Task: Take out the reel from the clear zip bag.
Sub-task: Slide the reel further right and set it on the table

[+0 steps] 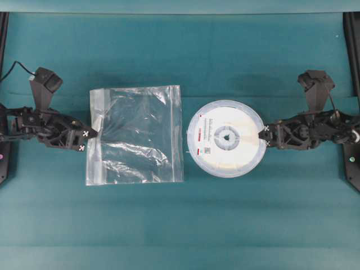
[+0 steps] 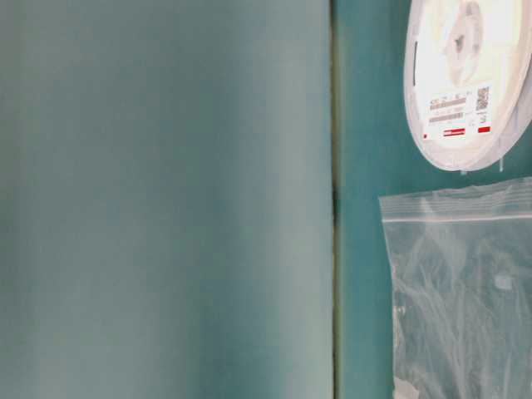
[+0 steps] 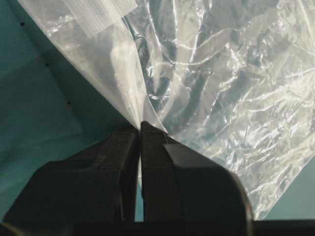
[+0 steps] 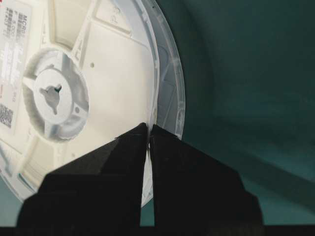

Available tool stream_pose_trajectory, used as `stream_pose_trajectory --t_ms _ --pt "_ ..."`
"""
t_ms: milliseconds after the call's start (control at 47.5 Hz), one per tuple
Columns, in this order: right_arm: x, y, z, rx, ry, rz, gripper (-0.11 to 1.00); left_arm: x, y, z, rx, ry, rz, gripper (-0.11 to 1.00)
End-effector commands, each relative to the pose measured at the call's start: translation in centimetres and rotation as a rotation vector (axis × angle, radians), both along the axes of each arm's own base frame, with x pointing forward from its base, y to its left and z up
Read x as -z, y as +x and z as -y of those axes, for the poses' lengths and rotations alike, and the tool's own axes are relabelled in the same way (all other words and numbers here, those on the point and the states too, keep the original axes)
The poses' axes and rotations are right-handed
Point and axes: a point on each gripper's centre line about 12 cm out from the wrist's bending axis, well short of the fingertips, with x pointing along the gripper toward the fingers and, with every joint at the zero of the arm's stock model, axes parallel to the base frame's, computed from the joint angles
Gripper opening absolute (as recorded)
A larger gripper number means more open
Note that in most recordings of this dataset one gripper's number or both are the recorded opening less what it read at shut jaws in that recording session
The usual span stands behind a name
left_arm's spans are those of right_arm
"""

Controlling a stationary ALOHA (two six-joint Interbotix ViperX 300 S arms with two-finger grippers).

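Note:
The round white reel point(image 1: 226, 138) with its cream centre lies outside the clear zip bag point(image 1: 136, 135), just right of it, with a small gap between them. My right gripper point(image 1: 263, 135) is shut on the reel's right rim point(image 4: 156, 105); the thin flange sits between the closed fingertips. My left gripper point(image 1: 90, 140) is shut on the bag's left edge, pinching a fold of crinkly film point(image 3: 147, 105). The bag looks flat, with nothing showing inside it. In the table-level view the reel's label point(image 2: 459, 112) and the bag's zip strip point(image 2: 457, 214) show.
The teal table cloth point(image 1: 180, 225) spreads around both objects. Dark frame posts point(image 1: 352, 157) stand at the far left and right edges. A grey-green wall panel point(image 2: 166, 199) fills the left half of the table-level view.

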Motion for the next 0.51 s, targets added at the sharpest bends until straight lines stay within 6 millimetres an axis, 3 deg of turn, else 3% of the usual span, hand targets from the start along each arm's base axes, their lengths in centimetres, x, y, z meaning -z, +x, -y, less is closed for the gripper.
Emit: stream_pose_trajectory --t_ms 0,84,168,274,400,484 --pt "-0.16 0.23 0.05 0.010 0.008 0.007 0.04 -0.37 0.47 -0.06 0.006 0.008 0.017 -0.02" --pt "-0.27 0.36 0.07 0.014 0.013 0.011 0.05 -0.38 0.48 -0.06 0.006 0.008 0.019 -0.02" --pt "-0.33 0.46 0.07 0.018 0.017 0.014 0.13 -0.38 0.47 -0.09 0.005 0.008 0.019 -0.02" --pt "-0.48 0.65 0.16 0.028 0.020 0.022 0.36 -0.45 0.53 -0.11 0.004 0.008 0.022 -0.02" --pt "-0.72 0.95 0.20 0.032 0.022 0.031 0.74 -0.49 0.53 -0.11 0.004 0.008 0.023 -0.02" --pt "-0.86 1.15 0.21 0.027 0.020 0.036 0.90 -0.60 0.70 -0.15 0.005 0.010 0.029 -0.02"
